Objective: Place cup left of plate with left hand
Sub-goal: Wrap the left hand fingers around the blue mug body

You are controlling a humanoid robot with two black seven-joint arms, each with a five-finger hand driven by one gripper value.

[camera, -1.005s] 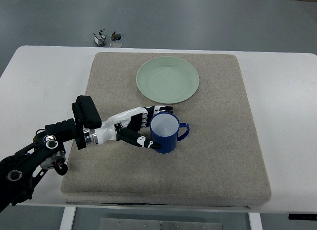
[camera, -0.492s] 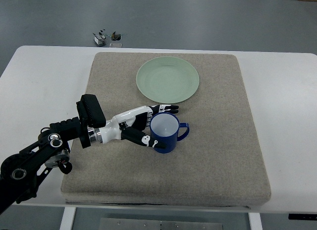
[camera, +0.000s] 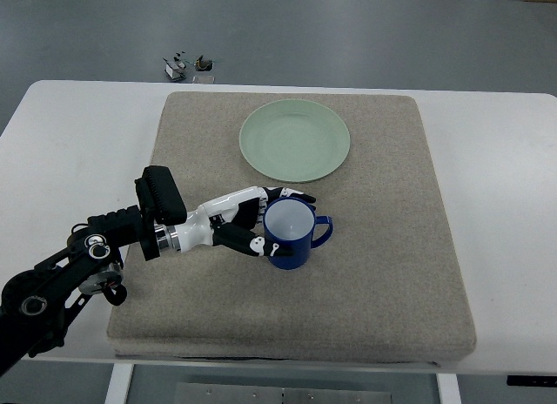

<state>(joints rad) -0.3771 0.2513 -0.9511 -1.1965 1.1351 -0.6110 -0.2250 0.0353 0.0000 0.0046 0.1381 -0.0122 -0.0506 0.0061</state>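
Blue cup [camera: 291,236] upright on beige mat [camera: 392,247], below green plate [camera: 295,140]; left hand [camera: 239,221] fingers [camera: 261,245] grasping it

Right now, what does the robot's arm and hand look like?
The left arm is black with round silver joint caps, exposed cabling and a black boxy block near the wrist. The left hand has a white palm and black-and-white jointed fingers. No right arm shows.

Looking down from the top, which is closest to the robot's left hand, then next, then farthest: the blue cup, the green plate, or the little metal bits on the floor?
1. Blue cup: the left hand is wrapped around its left side.
2. Green plate: just beyond the hand, toward the back of the mat.
3. Little metal bits: farthest, past the table's far edge.
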